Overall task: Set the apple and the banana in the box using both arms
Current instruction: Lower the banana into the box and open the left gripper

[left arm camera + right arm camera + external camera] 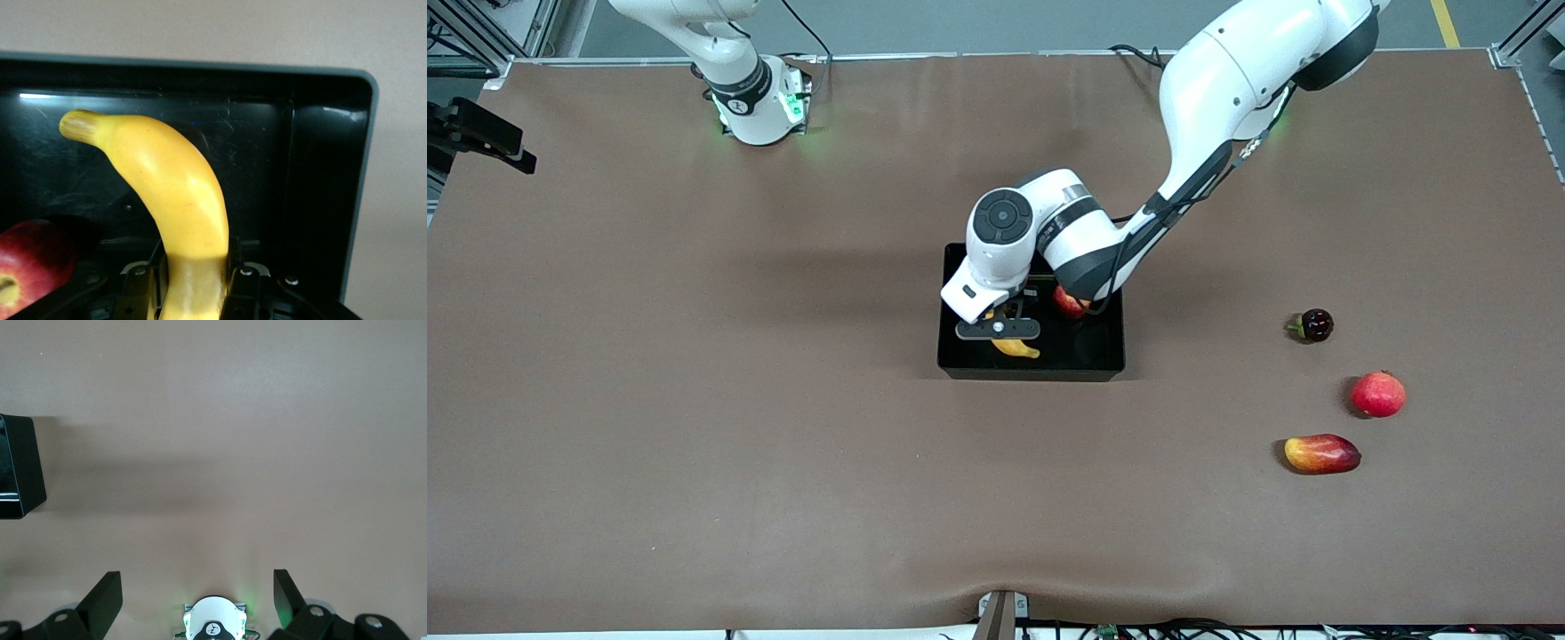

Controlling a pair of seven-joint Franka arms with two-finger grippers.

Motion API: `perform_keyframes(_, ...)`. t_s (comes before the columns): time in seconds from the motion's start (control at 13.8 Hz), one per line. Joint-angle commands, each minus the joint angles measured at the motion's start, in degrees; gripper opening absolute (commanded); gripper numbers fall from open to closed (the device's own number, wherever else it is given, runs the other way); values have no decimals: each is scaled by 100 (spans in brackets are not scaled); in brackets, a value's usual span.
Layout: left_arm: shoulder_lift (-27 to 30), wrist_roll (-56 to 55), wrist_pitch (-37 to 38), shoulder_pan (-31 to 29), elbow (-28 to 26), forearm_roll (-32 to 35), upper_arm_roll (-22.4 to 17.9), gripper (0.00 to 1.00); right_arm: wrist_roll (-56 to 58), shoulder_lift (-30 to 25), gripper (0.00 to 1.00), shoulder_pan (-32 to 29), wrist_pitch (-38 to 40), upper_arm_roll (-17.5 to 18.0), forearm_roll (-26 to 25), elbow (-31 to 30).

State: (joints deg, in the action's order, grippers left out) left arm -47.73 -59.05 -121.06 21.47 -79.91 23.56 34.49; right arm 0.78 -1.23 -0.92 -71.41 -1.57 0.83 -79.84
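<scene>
A wide table (694,400) covered in matte brown cloth fills the front view, with grey floor showing along the top edge. At the centre of the frame sits the box (1107,356), a shallow black plastic tray with upright, glossy walls. The left arm reaches in from the upper right of the frame and bends down over it. The left end effector (1007,327) hangs inside the box, its fingers pinching the middle of the banana (177,200). The left wrist view shows the banana as smooth, curved and yellow, its stubby stem end pointing out over the black floor. The apple (1069,302), round, red and shiny, already lies in the box, just beside the banana.

The right arm waits at its base in the upper left of the frame. The right end effector (197,590) shows at the far left edge of the front view. Its own wrist view shows it over bare table, fingers spread wide and holding nothing.

Three other fruits lie well apart at the right of the frame: a small dark round fruit (1314,325), a larger red round fruit (1378,395) and an elongated red-yellow mango (1321,453).

The step in hand looks like the last one, setting the banana down. The next move likely calls for opening the fingers and lifting straight up, clear of the walls and the apple.
</scene>
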Motion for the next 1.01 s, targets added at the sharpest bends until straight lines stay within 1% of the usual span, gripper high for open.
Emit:
perform_keyframes(0.0, -228, -54, -118, 138, 222, -27, -47, 0, 45, -167, 100, -75, -4, 26, 75, -154)
perform_keyframes(0.14, -324, -98, -347, 173, 204, -18, -82, 0, 45, -167, 100, -75, -4, 17, 84, -154)
perform_keyframes(0.22, -342, -89, -348, 286, 178, 8, -213, 0, 45, -167, 100, -75, -4, 26, 84, -154)
perform_keyframes(0.29, -360, -37, -356, 366, 187, -9, -441, 0, 45, -167, 100, -75, -4, 17, 84, -154)
perform_keyframes(0.51, -492, -142, -655, 665, 204, -36, -741, 0, 45, -167, 100, -84, -4, 17, 84, -154)
perform_keyframes(0.87, -623, -151, -743, 797, 187, -54, -751, 0, 37, -149, 100, -66, -31, 17, 118, -145)
perform_keyframes(0.94, -632, -151, -743, 789, 178, -45, -759, 24, 37, -158, 100, -75, -31, 17, 154, -145)
